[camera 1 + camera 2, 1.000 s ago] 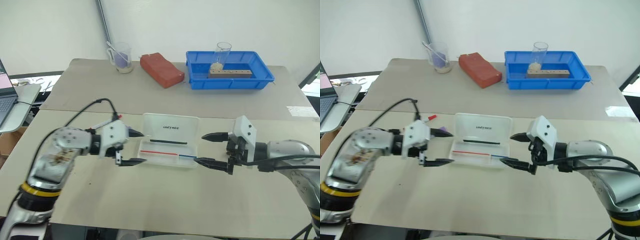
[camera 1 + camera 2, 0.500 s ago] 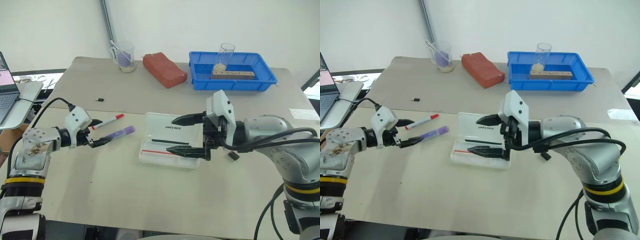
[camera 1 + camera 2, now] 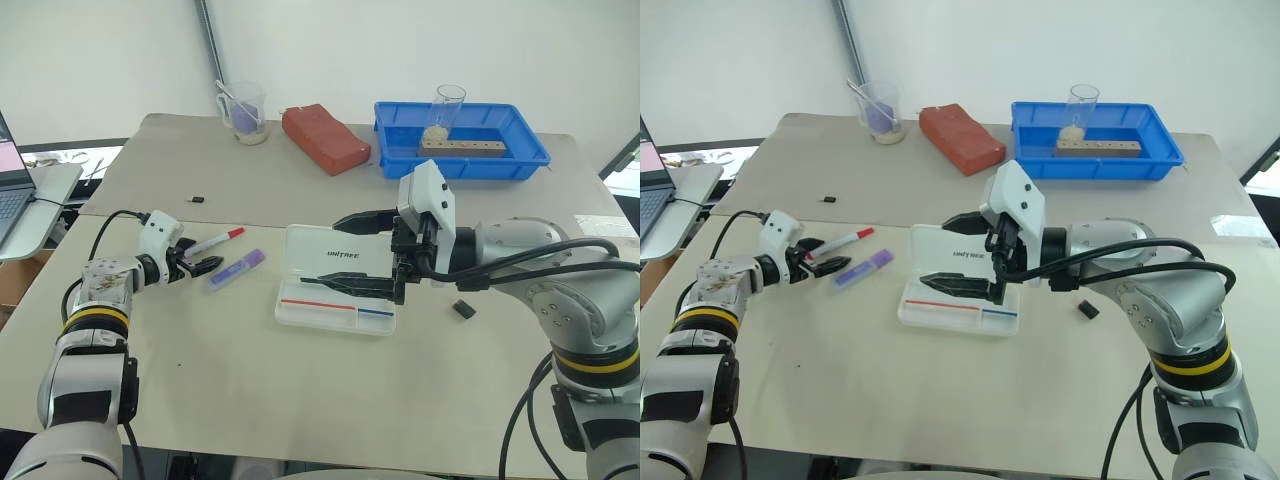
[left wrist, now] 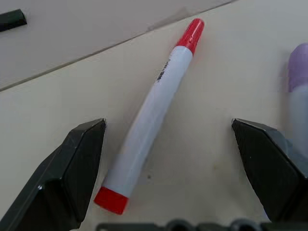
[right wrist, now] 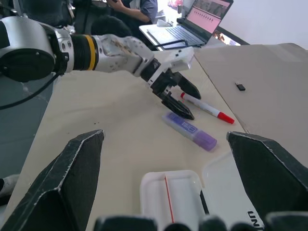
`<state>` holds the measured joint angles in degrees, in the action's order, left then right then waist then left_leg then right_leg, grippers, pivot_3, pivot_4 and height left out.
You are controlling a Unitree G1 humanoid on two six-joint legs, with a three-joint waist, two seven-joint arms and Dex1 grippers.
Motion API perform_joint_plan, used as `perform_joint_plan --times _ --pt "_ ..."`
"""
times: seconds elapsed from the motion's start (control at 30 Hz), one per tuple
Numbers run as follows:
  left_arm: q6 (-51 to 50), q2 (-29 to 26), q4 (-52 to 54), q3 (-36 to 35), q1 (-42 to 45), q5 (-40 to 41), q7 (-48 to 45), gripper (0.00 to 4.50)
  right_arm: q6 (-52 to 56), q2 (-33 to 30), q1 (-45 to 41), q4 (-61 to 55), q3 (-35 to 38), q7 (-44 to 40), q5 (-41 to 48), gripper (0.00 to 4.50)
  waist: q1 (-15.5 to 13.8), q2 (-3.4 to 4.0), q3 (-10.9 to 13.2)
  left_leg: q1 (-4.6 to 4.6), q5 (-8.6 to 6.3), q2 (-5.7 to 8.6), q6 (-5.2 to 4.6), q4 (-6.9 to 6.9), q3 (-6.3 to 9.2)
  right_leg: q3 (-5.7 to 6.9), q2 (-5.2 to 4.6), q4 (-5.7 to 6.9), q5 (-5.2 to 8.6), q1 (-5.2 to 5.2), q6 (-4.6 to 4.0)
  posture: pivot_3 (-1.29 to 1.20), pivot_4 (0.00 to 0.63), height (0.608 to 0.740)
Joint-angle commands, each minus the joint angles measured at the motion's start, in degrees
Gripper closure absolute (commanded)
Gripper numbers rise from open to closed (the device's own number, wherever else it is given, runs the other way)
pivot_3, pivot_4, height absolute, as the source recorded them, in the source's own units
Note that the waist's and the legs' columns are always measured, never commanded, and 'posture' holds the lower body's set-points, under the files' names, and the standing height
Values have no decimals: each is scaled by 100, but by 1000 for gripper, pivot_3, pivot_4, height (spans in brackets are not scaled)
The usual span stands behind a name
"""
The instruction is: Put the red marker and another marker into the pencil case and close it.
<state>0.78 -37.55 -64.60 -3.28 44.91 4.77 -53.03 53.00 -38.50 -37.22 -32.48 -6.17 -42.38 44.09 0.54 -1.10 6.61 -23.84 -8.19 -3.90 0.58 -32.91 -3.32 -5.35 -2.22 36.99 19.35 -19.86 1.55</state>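
A: Left of the case [image 3: 340, 275], what lay on the table [image 3: 300, 390]?
B: Red marker [image 3: 214, 244] and purple highlighter [image 3: 237, 268], side by side, apart. Left gripper [image 3: 203, 265] sat at the marker's rear end, fingers spread wide to either side of the barrel, not touching it, nothing held.
A: And the case?
B: Open, lid back. Thin black pen [image 3: 340, 285], red pen [image 3: 318, 307] and blue pen [image 3: 376, 312] lay inside.
A: Right gripper [image 3: 338, 255]?
B: Above the case, pointing across it toward the markers, fingers wide apart, empty. Small dark bit [image 3: 462, 309] lay right of the case.
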Motion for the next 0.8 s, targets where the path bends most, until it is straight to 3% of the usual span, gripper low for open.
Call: perform_joint_plan --times 0.03,0.23,0.27,0.5,0.6,0.8 --pt "7 -30 -411 -108 219 -69 164 1253 83 -24 -102 -187 170 89 97 0 6 2 -2 0 0 1 0 1 0 -2 0 1 0 -10 0 0 150 740" --pt "119 -91 -627 -75 263 -218 233 4125 160 -35 -59 -258 217 202 123 0 12 3 -3 0 0 0 0 1 -2 -3 1 8 0 -10 0 0 150 740" --pt "124 -97 -636 -84 262 -219 245 4324 159 -32 -61 -254 215 205 118 0 13 3 -3 0 0 0 0 1 -2 -3 1 8 0 -11 0 0 150 740" --pt "193 -325 -150 -283 382 6 -45 4307 93 -151 56 -217 311 205 26 0 18 2 -3 -1 0 0 0 2 -2 -3 1 9 0 -15 0 0 150 740" --pt "-48 -560 1385 -274 118 344 -915 4307 60 -448 428 -318 635 130 47 0 -8 -7 -3 -25 0 -5 0 2 0 6 4 9 -1 -26 -1 0 150 740" --pt "-2035 -1265 5954 196 -967 1406 -2207 4307 -180 -1173 1659 -573 1117 -139 -160 0 0 5 -10 -28 1 -4 2 2 -9 2 -11 -2 -1 -17 -3 0 150 740"
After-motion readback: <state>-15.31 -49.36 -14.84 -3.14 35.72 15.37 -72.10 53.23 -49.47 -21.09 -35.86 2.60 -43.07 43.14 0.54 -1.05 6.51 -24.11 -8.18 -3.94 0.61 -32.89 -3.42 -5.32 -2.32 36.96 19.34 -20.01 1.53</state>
